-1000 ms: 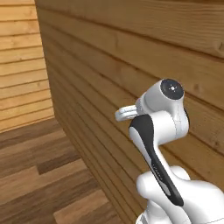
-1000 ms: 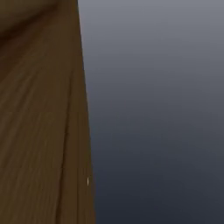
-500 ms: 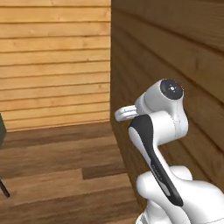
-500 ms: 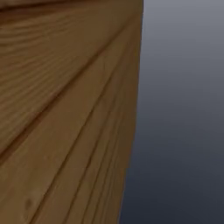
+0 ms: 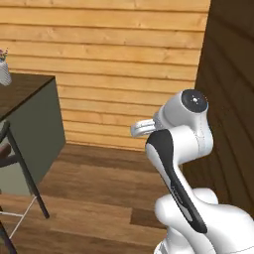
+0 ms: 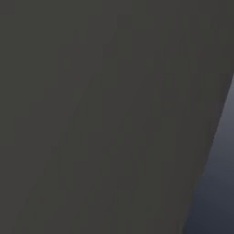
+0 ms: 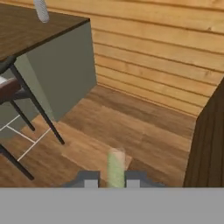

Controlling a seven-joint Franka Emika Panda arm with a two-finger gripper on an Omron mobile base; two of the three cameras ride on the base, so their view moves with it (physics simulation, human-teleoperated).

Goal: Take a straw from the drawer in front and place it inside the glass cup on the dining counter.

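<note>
We have the gripper (image 7: pixel 115 180) clamped on the straw (image 7: pixel 116 168); dining counter (image 7: pixel 30 30) far left, stool (image 7: pixel 17 109) beside it.

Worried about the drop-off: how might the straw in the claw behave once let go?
The straw looks thin and straight between the claw tips, so it is probably light and fairly stiff. Its round shape suggests it could roll if laid on the dining counter.
</note>
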